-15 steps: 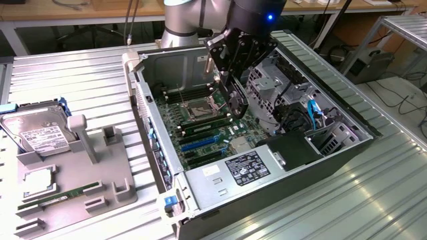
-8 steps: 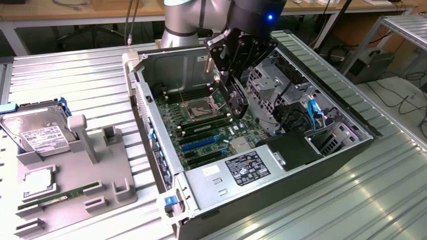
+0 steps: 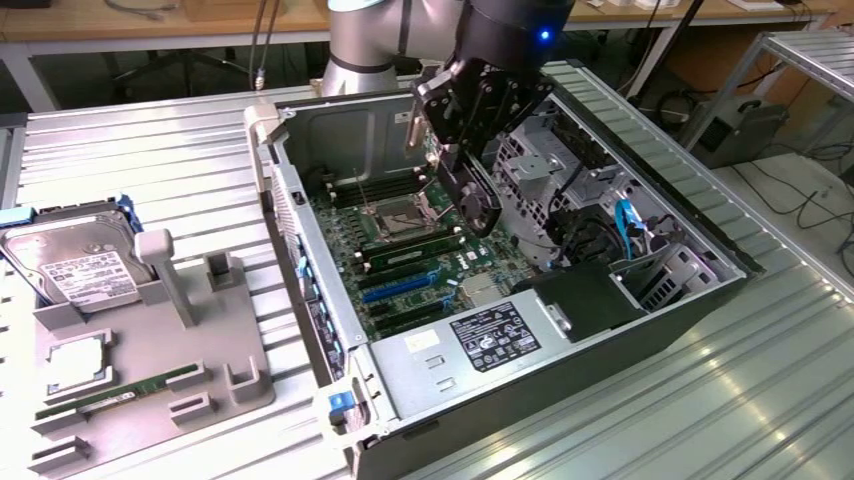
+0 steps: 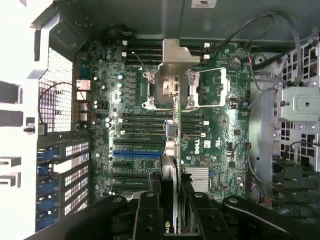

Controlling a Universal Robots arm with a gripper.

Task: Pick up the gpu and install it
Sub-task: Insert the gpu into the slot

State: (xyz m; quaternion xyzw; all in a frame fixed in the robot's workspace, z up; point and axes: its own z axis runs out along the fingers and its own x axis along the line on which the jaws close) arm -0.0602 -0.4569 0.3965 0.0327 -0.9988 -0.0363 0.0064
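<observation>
My gripper (image 3: 461,150) hangs over the open computer case (image 3: 694,210), shut on the gpu (image 3: 478,205). The card stands on edge, with its silver bracket toward the case's rear wall and its black body reaching down toward the motherboard (image 3: 400,250). In the wrist view the gpu (image 4: 170,170) appears edge-on as a thin strip between the black fingers (image 4: 147,215). It floats above the motherboard (image 4: 135,125), close beside the end of the blue expansion slot (image 4: 137,153). The card is still clear of the board.
A grey holder tray (image 3: 134,350) on the exterior view's left carries a hard drive (image 3: 74,265), a RAM stick (image 3: 114,397) and a CPU (image 3: 74,365). Inside the case are the open CPU socket (image 4: 175,85), a drive cage (image 3: 561,160) and the power supply (image 3: 494,335).
</observation>
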